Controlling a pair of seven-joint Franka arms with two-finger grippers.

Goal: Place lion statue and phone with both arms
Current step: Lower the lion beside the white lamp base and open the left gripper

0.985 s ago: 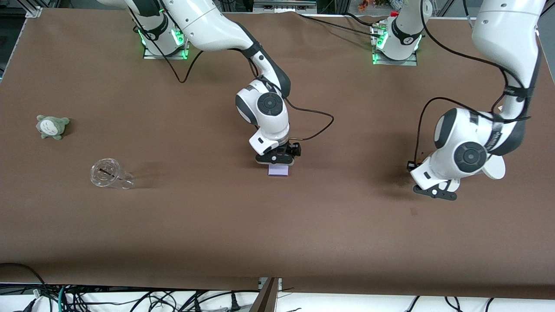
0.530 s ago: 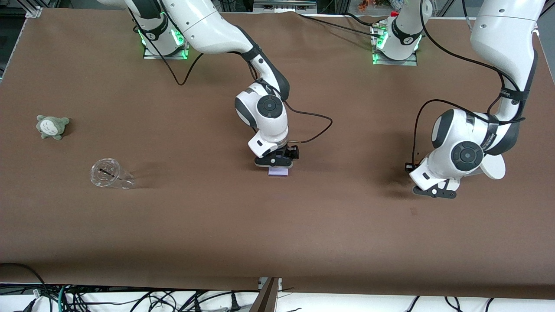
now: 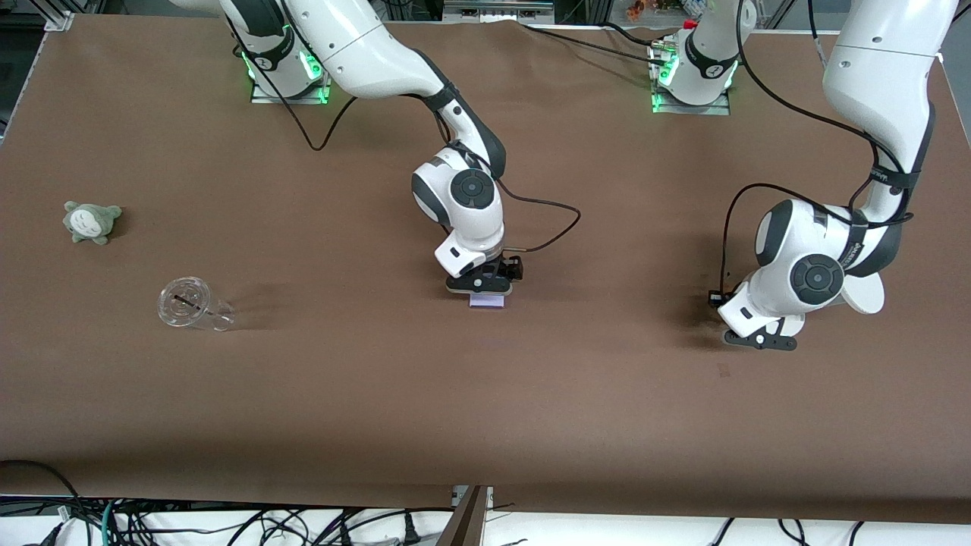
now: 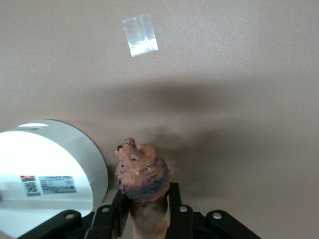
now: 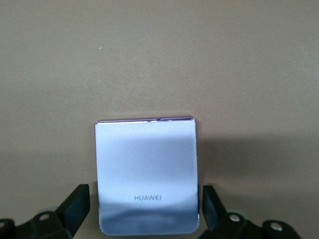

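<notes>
The right gripper (image 3: 481, 287) is sitting low over mid-desk (image 3: 485, 394) with jaws spread either side of the flat-lying phone (image 5: 147, 174), not yet gripping it, while the left gripper (image 4: 148, 215) is clenching the lion statue (image 4: 142, 179), head outward, just above the desk at the left arm's end.

Right gripper (image 3: 481, 287) low at mid-table, black fingers (image 5: 79, 205) spread apart. Left gripper (image 3: 758, 338) low toward left arm's end, black fingers (image 4: 115, 213) clamped together.
</notes>
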